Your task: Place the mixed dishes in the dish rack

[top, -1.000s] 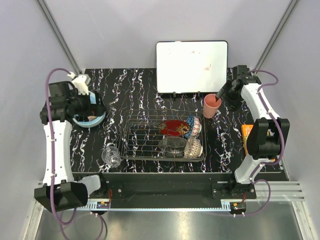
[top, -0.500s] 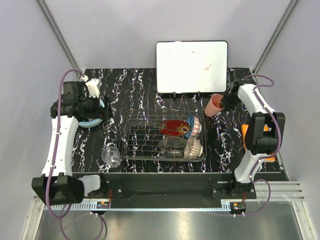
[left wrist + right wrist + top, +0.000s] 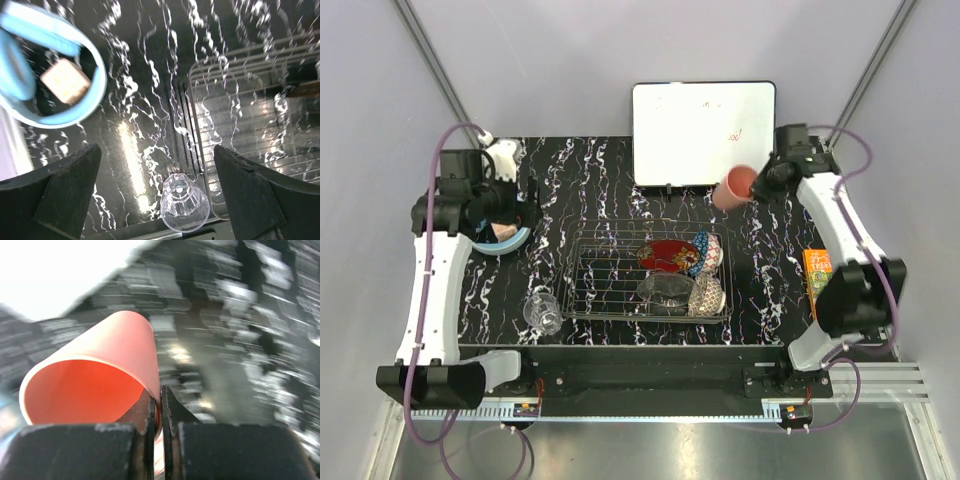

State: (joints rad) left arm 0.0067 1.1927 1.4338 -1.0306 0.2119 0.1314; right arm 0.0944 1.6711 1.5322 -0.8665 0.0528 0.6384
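My right gripper (image 3: 758,180) is shut on the rim of the pink plastic cup (image 3: 732,187), one finger inside the wall and one outside. The cup (image 3: 95,375) hangs tilted above the table in front of the white board. The chrome dish rack (image 3: 582,246) stands mid-table and holds a red lacquer bowl (image 3: 667,255), a blue patterned bowl (image 3: 703,251), a clear glass bowl (image 3: 665,290) and a beige lattice bowl (image 3: 708,296). A small clear glass (image 3: 542,310) stands left of the rack. My left gripper (image 3: 510,210) hovers open at the far left, high above the table behind that glass (image 3: 184,207).
A light blue ring-shaped dish (image 3: 510,240) with a beige block inside sits under the left arm. The white board (image 3: 704,132) stands upright at the back. An orange book (image 3: 817,272) lies at the right edge. The rack's left rim (image 3: 192,100) shows in the left wrist view.
My right gripper has closed on the pink cup's rim, lifted it off the table and carried it left, tilted. The left arm has shifted slightly toward the back.
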